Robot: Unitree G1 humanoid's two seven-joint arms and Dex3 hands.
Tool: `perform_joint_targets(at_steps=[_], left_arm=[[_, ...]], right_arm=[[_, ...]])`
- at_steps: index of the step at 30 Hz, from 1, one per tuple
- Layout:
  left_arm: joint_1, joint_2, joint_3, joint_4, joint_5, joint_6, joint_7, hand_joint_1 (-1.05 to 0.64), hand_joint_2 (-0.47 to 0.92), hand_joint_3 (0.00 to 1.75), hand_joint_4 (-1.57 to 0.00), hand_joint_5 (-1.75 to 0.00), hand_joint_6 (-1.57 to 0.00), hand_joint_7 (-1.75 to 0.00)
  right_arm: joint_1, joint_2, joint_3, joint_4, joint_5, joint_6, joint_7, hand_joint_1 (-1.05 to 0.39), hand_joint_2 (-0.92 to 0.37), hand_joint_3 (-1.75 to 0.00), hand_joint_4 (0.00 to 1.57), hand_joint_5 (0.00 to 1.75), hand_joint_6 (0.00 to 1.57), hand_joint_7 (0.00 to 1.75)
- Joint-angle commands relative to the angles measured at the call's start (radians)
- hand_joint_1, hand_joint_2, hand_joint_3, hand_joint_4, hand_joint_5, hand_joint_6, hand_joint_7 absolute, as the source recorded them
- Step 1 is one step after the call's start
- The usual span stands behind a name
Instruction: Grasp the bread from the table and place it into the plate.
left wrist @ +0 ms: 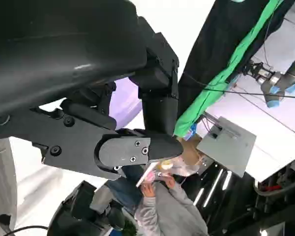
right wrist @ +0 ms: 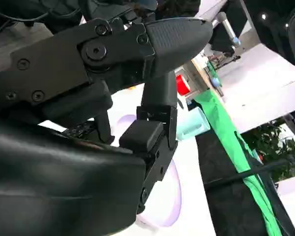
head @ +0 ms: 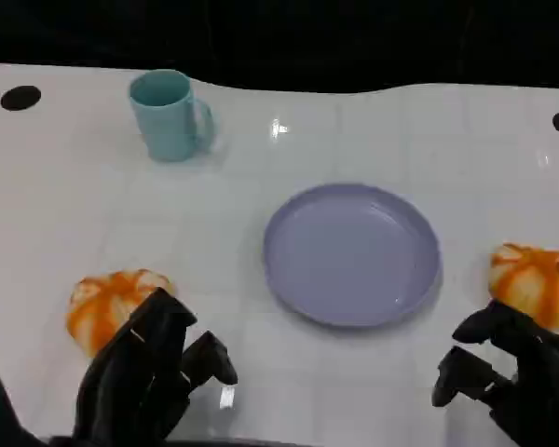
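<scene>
- Black fingers spread on the left robot hand [head: 154, 372], low at the near left of the white table [head: 261, 233]; nothing sits between them, and they hover just in front of the left bread [head: 112, 307], partly covering its near edge. Whether they touch it, I cannot tell.
- Over on the right, the right robot hand [head: 508, 377] is also loosely apart and holds nothing, just on the near side of the right bread [head: 538, 281].
- Both breads are round orange-and-cream buns lying flat on the table, with no clear long axis; their stripes fan out from the top.
- Lavender plate [head: 352, 253] sits between the two buns, well apart from each, nothing on it.
- Teal mug [head: 170, 115] stands upright at the far left, handle facing right, away from the path between buns and plate.
- Left wrist view catches a person [left wrist: 169, 211] in grey beside the table.
</scene>
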Motion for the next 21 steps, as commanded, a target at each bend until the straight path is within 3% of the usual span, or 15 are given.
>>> perform_joint_targets(at_steps=[1,21], left_arm=[[-0.004,0.012,0.010,0.006,-0.006,-0.002,-0.005,-0.52,0.92,0.39,-0.73,-1.75,-0.51,-1.75],[-0.002,0.013,0.006,0.000,0.011,-0.013,0.005,-0.52,0.92,0.39,-0.74,-1.75,-0.52,-1.75]], right_arm=[[-0.001,-0.005,-0.010,-0.001,0.003,-0.003,-0.003,-0.52,-0.92,-0.20,0.74,1.54,0.84,1.01],[0.001,-0.002,-0.007,-0.006,0.001,-0.007,-0.007,-0.51,-0.92,-0.22,0.74,1.53,0.84,1.00]])
